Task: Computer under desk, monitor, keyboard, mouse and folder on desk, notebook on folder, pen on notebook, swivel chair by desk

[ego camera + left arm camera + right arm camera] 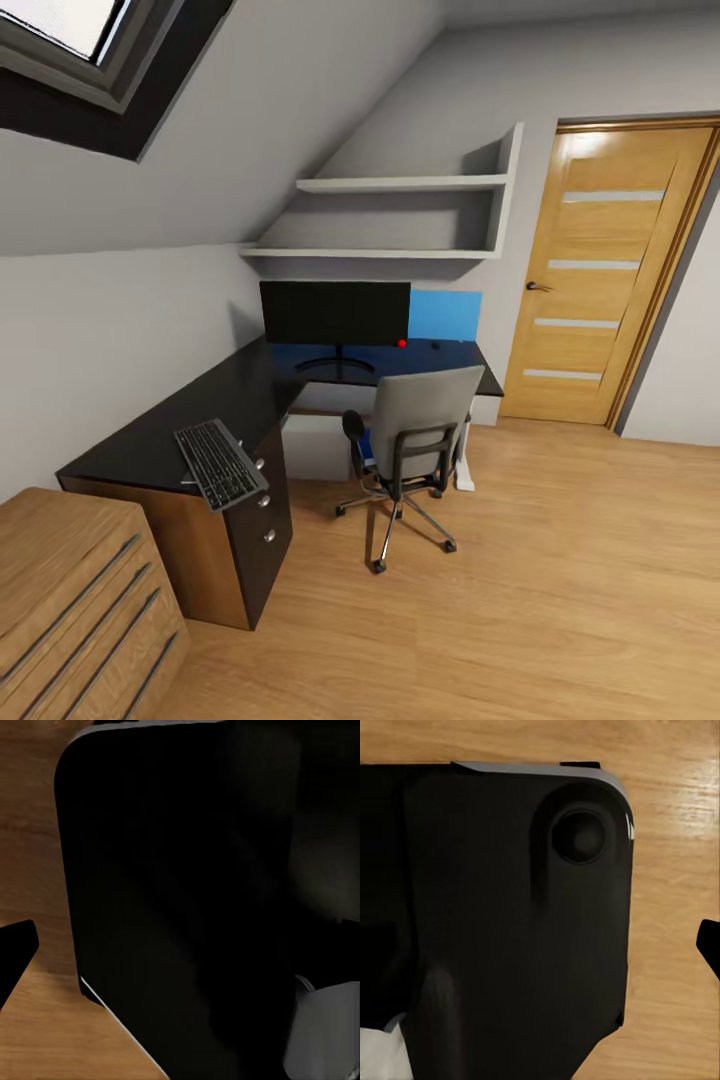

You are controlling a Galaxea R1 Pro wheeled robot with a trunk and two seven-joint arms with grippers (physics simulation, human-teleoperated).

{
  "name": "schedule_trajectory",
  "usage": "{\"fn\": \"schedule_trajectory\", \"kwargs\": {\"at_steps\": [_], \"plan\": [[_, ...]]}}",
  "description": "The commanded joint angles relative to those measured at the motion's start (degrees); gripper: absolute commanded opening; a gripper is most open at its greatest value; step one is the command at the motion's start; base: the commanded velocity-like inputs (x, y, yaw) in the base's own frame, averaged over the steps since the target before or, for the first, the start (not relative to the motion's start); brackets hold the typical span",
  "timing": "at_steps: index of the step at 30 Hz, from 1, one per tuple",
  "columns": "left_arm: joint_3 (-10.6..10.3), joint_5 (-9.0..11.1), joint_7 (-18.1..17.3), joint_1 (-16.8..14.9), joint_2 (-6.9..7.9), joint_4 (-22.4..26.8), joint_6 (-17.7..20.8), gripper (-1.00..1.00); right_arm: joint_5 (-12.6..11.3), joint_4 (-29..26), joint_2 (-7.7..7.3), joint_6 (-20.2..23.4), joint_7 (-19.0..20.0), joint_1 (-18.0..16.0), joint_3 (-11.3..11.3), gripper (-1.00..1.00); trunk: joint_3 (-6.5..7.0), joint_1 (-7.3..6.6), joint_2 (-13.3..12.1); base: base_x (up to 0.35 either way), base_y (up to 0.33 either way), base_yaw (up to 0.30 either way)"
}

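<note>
Black keyboard (218, 464) is seen overhanging the surface (150, 440) edge, long axis across that edge — well ahead-left of the robot; hand states cannot be told.

1. A glossy black L-shaped desk (200, 405) fills the attic corner, its dark drawer unit (268, 500) at the near end.
2. The monitor (335, 313) stands at the desk's 12 o'clock end; a small dark object, likely the mouse (435, 346), lies toward 2 o'clock.
3. The keyboard (218, 463) sits at 7 o'clock, tilted and overhanging the front edge.
4. On the wood floor (520, 580), the swivel chair (415, 450) stands just beside the desk.
</note>
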State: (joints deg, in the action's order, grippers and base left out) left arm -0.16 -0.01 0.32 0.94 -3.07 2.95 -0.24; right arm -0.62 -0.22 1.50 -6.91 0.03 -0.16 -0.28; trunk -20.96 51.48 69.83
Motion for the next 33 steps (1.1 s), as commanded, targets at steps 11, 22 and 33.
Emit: {"fn": "schedule_trajectory", "kwargs": {"at_steps": [11, 22, 33], "plan": [[0.05, 0.08, 0.15, 0.03, 0.11, 8.27, -0.03, 1.0, -0.13, -0.6, 0.27, -12.89, 0.15, -0.02, -0.08, 1.0, 1.93, -2.42, -4.4, 0.0, 0.0, 0.0], [0.22, 2.44, 0.29, 0.04, -0.12, 24.06, 0.02, 1.0, -0.01, -10.79, 0.24, -31.42, -0.07, -0.03, -0.1, 1.0, 3.91, -4.84, -8.81, 0.0, 0.0, 0.0], [0.18, 3.08, -0.02, 0.03, -1.28, 18.41, -18.99, 1.0, 0.32, -11.47, -1.72, -32.97, -0.2, -2.95, -0.16, 1.0, 4.09, -5.06, -9.21, 0.0, 0.0, -0.02]]}}
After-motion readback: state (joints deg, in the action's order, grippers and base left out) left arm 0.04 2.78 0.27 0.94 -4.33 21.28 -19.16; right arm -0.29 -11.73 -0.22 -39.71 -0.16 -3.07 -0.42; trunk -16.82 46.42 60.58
